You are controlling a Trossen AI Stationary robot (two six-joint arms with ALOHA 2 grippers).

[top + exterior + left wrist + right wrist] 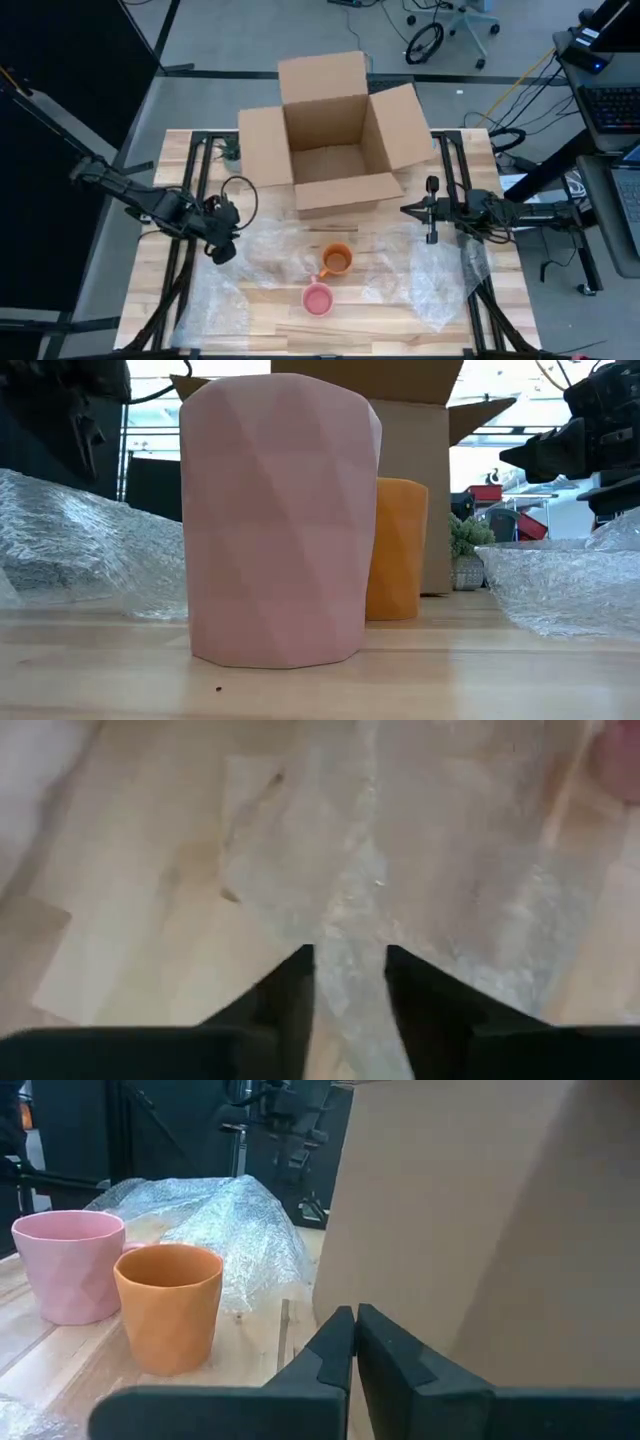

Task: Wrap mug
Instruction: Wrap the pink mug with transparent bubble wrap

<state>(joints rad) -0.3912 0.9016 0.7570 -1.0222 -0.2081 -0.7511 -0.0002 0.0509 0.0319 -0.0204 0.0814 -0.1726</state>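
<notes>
Pink mug [317, 299]: faceted, standing upright near the front middle of the desk [330, 335], mouth up, long axis vertical.

Orange mug [337, 261]: standing upright just behind the pink one, toward the box; whether the two are touching cannot be told.

Bubble wrap, left sheet [255, 255]: lying rumpled, reaching toward both mugs. Bubble wrap, right sheet [440, 285]: lying crumpled, near the mugs but apart from them.

Left pincer [222, 250]: hovering over the left sheet's edge, fingers [285, 995] standing apart with wrap showing between them. Mugs are lying to its right, across the sheet.

Right pincer [432, 212]: waiting beside the cardboard box [335, 150], fingers closed together on nothing; mugs are lying forward and leftward.

Judgement: neither arm is clearly nearer; the left is better placed for drawing wrap over a mug.

Brands, labels, writing: none readable.
</notes>
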